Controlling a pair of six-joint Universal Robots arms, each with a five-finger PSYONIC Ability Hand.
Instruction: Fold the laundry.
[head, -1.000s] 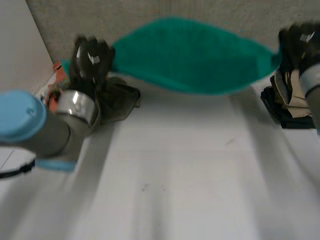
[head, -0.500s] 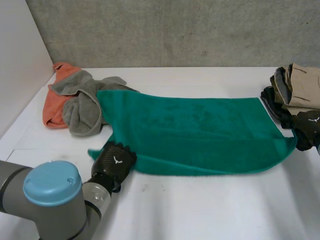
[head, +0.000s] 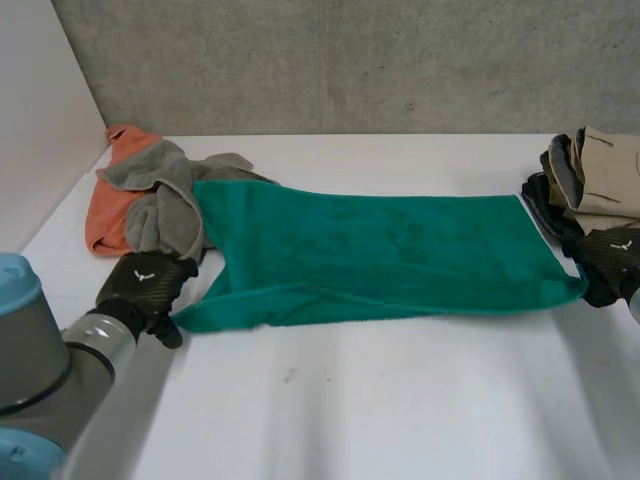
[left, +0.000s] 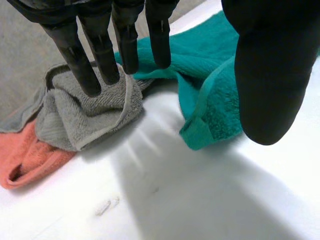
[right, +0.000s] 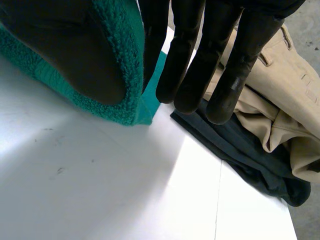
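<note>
Bench nearest us is bare and white, so we have free room in front of the green towel, which lies spread across the middle with its long near edge running from hand to hand. Our left hand sits just beside the near left corner, fingers straight and clear of the thumb, holding nothing; the corner lies on the bench beside the thumb. Our right hand has the near right corner pinched between thumb and straight fingers. We judge the towel laid out and the first fold due: the left hand should retake its corner, then both corners should travel together to the far edge, hem on hem, with the slightly rucked left end smoothed first. Farther back, the far left corner touches a grey towel that lies on an orange cloth. Folded beige and dark clothes crowd our right hand, so that side wants care. A clear strip runs before the wall.
</note>
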